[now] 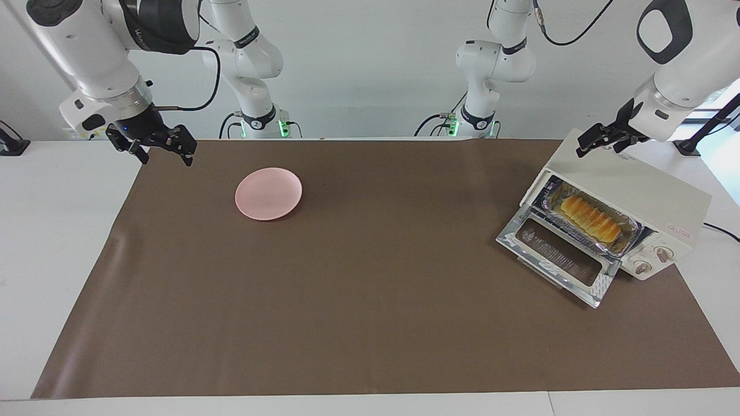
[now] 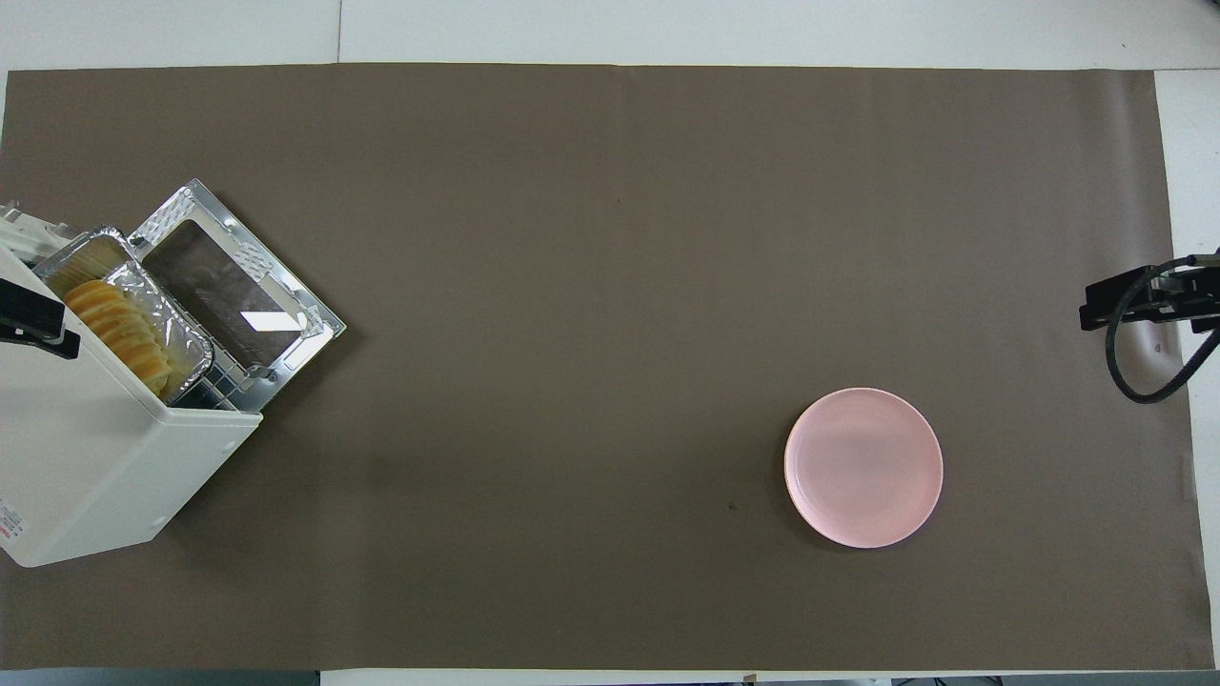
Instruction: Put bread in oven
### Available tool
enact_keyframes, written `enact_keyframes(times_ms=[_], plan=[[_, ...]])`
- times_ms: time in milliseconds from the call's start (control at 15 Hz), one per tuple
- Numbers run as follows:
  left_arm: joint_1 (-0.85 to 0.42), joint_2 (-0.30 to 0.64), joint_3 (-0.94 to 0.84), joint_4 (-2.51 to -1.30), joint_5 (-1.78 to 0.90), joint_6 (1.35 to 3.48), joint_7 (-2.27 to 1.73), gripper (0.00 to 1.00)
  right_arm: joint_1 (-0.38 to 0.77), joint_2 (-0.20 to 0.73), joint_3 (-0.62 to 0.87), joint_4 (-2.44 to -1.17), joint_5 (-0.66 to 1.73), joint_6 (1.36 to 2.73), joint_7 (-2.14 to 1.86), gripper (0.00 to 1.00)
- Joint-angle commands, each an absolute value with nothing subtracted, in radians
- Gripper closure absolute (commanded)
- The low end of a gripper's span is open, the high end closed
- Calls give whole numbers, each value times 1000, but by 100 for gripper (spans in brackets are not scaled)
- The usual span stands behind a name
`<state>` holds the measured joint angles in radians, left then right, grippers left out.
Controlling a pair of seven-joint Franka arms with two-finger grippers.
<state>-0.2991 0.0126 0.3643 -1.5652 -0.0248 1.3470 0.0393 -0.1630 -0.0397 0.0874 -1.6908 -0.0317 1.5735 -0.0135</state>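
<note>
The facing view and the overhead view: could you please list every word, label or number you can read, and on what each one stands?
Red mark and print on the top panel of the cream-white boxy toaster oven, above its two round knobs: too small to read.
Sticker at a lower corner of the same oven in the overhead view: too small to read.
Lettering on the dark band of the right arm: blurred, unreadable.
No other text shows.
</note>
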Motion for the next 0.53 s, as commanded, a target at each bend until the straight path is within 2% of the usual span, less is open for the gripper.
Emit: enact_keyframes(times_ms=[0,199,465], plan=[[-189,-52,189,-1640,-3,1350,43,0,-172,-57,95,-1709,-38,1571,-31,0],[-108,-61,95,-1650,-3,1385,84,0,-172,-57,95,-1709,-38,1571,-31,0],[-77,-49,81,-1654,-3,1493,98,0,-172,-57,95,-1709,-38,1571,-31,0]])
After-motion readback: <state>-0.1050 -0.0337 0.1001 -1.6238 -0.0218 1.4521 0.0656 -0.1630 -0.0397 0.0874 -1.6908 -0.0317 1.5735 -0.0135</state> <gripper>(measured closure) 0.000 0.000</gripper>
